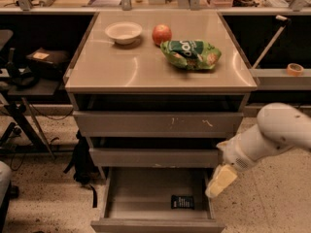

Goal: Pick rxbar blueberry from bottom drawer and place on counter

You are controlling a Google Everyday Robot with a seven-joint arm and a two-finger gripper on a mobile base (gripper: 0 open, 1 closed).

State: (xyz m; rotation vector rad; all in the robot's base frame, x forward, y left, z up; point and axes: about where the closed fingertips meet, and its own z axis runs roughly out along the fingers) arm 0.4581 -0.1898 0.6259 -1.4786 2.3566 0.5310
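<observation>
The rxbar blueberry [182, 202] lies ungrasped near the front of the open bottom drawer [146, 193]. The gripper [221, 181] hangs at the drawer's right edge; I cannot tell whether it is open or closed. Grasping, lifting and placing on the surface [146, 67] all remain.

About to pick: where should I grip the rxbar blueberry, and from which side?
Probably from above, across its width: the rxbar blueberry lies flat in the bottom drawer, walls blocking side approaches. The end effector hangs over the drawer's right edge.
</observation>
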